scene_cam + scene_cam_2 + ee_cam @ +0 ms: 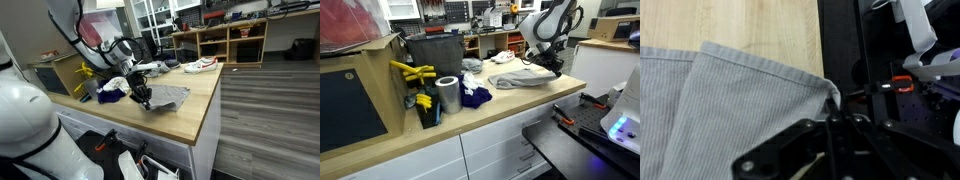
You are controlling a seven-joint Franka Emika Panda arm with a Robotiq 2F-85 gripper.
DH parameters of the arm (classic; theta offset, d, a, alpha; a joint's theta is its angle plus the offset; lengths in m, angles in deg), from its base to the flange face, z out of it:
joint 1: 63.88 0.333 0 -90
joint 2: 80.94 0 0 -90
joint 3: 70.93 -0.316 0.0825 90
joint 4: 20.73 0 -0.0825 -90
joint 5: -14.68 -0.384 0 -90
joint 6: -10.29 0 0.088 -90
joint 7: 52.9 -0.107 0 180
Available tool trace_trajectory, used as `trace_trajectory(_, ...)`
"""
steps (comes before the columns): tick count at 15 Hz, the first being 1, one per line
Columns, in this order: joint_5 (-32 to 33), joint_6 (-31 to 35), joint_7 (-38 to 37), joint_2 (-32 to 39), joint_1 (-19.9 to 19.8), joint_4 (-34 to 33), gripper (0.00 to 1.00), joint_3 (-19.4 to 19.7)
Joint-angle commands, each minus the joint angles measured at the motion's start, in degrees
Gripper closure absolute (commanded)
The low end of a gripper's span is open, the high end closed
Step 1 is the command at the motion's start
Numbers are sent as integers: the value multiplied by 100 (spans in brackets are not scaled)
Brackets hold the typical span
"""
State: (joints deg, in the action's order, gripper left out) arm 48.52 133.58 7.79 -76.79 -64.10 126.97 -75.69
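Corner of grey cloth [730,110] in the tool [835,112], rest spread beside it

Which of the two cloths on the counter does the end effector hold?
The gray cloth, by one corner; the blue cloth lies crumpled by the can, untouched.
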Motion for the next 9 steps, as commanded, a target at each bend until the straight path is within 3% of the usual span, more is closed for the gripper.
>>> trace_trajectory(1,185,248,510,-445,50,400,99,87)
trace_trajectory(9,96,536,1007,-893,195,1038,99,60)
